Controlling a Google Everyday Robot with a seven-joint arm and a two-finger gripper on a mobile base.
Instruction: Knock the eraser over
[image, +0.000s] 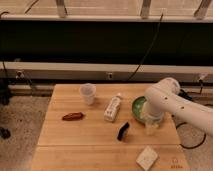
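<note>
Could skid across the wood instead of toppling: likeliest failure for the eraser (123, 131), given so thin and light a build, if struck low near the base rather than high on the broad side. Could also be missed outright, being a narrow target seen nearly edge-on. Might, if shoved hard, shoot toward 9 o'clock without ever falling flat.

Stands near the middle of the table (70, 145), slightly toward the front edge. Has the gripper (151, 126) just beside at 3 o'clock, apart, not touching, well above the wood under the bulky white arm (167, 100). Cannot tell how wide the gripper is set. Calls for a short sideways sweep toward 9 o'clock, by this reading.

Further out, more to upset by accident:
- Bottle (113, 108), lying at 11 o'clock, near enough to be rolled by an overlong sweep.
- Green bowl (138, 106) at 1 o'clock, behind the gripper and partly hidden by the arm, liable to be nudged on any swing.
- White block (146, 158) at 5 o'clock, near the front edge, at risk from a low pass.

Well apart and probably safe: cup (88, 93) at 10 o'clock, reddish-brown oblong (73, 116) at 9 o'clock.

As for looks: small, black, slim slab, slanting from upper right to lower left in the view. Seems to rest on a narrow edge rather than a broad face, though hard to be sure. Shows no legible markings. Smaller than the bottle.
</note>
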